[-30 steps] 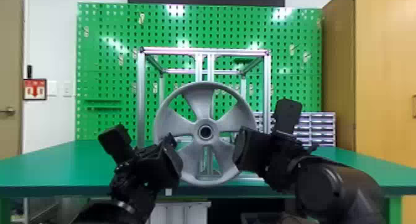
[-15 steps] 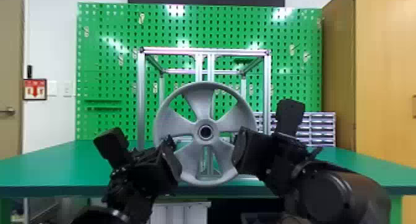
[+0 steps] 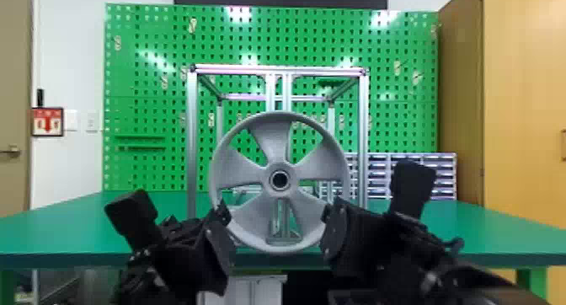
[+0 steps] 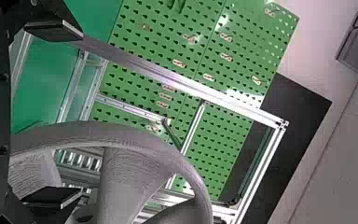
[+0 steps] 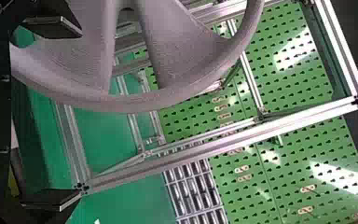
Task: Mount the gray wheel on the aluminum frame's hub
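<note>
Green table (image 3: 63, 228) runs across the head view, w/ green pegboard (image 3: 143, 97) upright behind it & wood cabinet (image 3: 522, 93) on the R side. Alum. frame (image 3: 192, 135) stands on the table in front of the pegboard; two close-set posts run down its middle, seen above the wheel & thru its lower openings. Small-drawer unit (image 3: 446, 173) sits behind the frame, R side. Gray wheel (image 3: 238, 175) is upright in front of the frame, approx. centered, face toward the head cam, between the two grippers.

L gripper (image 3: 224, 213) is at the wheel's lower L edge, R gripper (image 3: 330, 213) at the lower R edge. Per L wrist view, L gripper (image 4: 81, 113) has its fingers spread wide, rim passing betw. them: one outside the wheel, other over the spoke side. R gripper (image 5: 81, 112) same in R wrist view, fingers well apart, rim betw. them. Can't quite tell if any finger pad touches the rim. Smallest: wheel's round center bore (image 3: 279, 180), dark inside w/ a lighter ring around it, in front of the middle posts.
</note>
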